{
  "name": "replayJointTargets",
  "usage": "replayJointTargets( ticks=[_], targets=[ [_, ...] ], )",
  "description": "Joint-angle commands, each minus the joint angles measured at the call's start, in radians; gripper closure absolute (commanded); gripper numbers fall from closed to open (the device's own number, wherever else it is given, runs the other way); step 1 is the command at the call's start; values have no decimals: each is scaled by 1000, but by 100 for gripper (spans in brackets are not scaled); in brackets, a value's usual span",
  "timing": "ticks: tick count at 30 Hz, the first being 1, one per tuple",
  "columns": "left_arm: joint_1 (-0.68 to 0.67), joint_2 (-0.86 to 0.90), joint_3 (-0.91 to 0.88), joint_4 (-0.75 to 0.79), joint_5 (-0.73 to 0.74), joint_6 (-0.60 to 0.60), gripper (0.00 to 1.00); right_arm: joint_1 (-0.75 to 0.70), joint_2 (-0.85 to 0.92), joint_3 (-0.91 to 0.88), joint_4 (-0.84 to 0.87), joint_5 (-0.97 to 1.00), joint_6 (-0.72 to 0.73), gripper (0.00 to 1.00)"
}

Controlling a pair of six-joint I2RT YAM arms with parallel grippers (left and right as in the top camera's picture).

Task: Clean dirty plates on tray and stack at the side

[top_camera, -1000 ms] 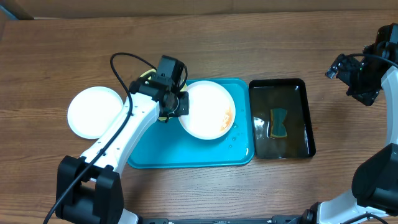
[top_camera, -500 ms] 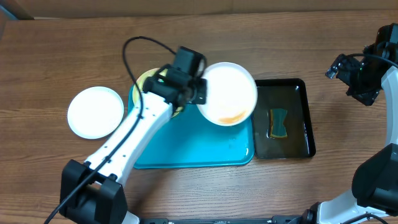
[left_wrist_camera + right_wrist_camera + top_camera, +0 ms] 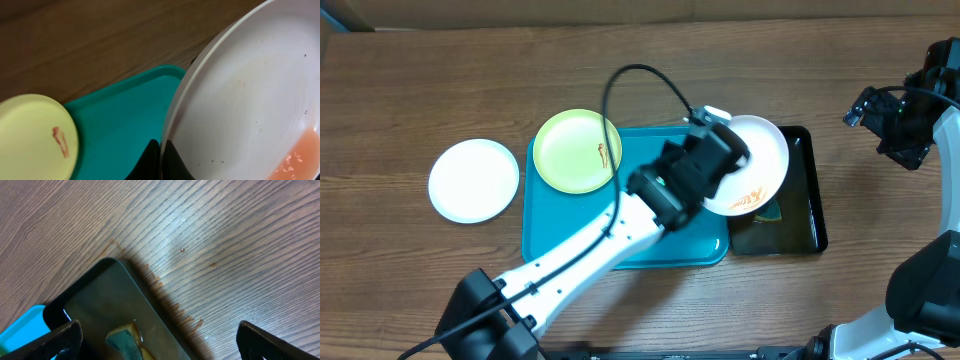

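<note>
Overhead, left to right:

1. One clean white plate (image 3: 473,180) lies on the table, just beside the turquoise tray (image 3: 570,245).
2. One yellow-green plate (image 3: 577,151) lies in the tray's far left corner.
3. The left gripper (image 3: 720,152) carries one smeared white plate (image 3: 757,160). The plate overlaps the left far part of the black tray (image 3: 810,225).
4. One sponge (image 3: 770,212) shows partly from under that plate.
5. The right gripper (image 3: 892,125) hangs over bare table, well apart from both trays.

The left wrist view adds the grip itself, which the arm hides from overhead. Both fingers are clenched on the smeared plate's rim, and orange residue is pooled at one edge of the plate. It also shows a reddish smear on the yellow-green plate.

The right wrist view adds that the right gripper's fingers are spread wide and grasp nothing. It also shows the sponge lying in liquid, and droplets on the wood.

Count: three plates (two white, one yellow-green), two trays, one sponge.
</note>
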Motion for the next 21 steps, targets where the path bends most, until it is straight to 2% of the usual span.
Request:
replayJointTargets(
  ticks=[1, 8, 15, 21],
  targets=[
    [-66, 2, 26, 8, -220, 65, 96, -5, -10, 10, 3, -5, 4, 0],
    [-209, 2, 26, 69, -414, 180, 96, -5, -10, 10, 3, -5, 4, 0],
    [-301, 2, 26, 248, -573, 390, 96, -5, -10, 10, 3, -5, 4, 0],
    [-312, 2, 26, 298, -595, 520, 96, -5, -10, 10, 2, -5, 4, 0]
  ],
)
